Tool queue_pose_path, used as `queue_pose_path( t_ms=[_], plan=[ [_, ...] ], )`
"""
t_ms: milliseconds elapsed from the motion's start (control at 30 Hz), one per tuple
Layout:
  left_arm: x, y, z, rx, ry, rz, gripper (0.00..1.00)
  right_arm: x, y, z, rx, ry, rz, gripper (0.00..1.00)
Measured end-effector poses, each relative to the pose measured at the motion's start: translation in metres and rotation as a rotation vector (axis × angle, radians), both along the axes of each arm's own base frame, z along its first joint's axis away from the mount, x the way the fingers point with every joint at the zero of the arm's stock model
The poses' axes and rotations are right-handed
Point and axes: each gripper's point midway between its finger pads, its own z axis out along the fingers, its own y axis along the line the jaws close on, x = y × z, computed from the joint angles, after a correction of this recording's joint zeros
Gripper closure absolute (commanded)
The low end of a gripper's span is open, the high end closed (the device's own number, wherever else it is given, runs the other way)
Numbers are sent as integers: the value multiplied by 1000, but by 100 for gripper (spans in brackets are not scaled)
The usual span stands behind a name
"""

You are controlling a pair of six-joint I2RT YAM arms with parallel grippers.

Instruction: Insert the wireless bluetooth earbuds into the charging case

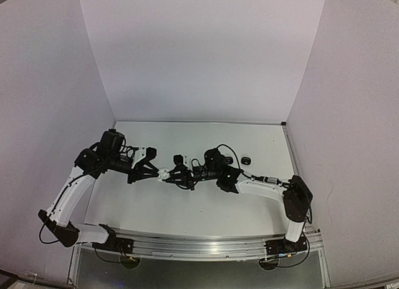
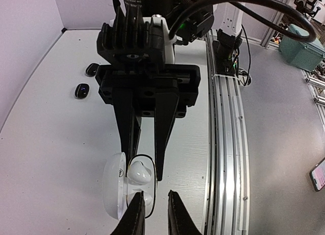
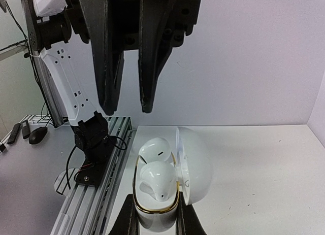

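Two white stemmed earbuds sit in the open white plastic case, clamped by the right end effector. The left end effector, at twelve o'clock, is parted and empty; it should press squarely.

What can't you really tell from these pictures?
- Top view: the case is too small, sitting between the left gripper and right gripper; its contents do not show.
- Left wrist view: two black bits at far left are too small to tell bud from case.
- Right wrist view: the case's bottom is cut off by the lower edge and covered by the right gripper.
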Motion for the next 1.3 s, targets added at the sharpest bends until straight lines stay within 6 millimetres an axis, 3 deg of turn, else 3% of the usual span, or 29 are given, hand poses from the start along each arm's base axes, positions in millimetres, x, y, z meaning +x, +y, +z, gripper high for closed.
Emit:
queue_pose_path(
  t_ms=[333, 700, 867, 1000, 1200, 1300],
  plan=[
    [15, -4, -17, 19, -24, 25, 88, 0, 0, 0, 0, 3, 0, 100],
    [15, -1, -40, 47, -17, 32, 89, 0, -1, -14, -51, 36, -4, 100],
    [17, 2, -41, 63, -12, 64, 78, 2, -1, -14, -50, 34, -16, 100],
    [19, 1, -33, 50, 11, 99, 70, 5, 0, -7, -22, 19, -29, 100],
    [27, 2, 7, -22, -26, 152, 58, 5, 0, -3, -8, 14, -28, 100],
    [33, 8, 9, -17, -42, 187, 53, 5, 0, -3, -8, 14, -26, 100]
  ],
)
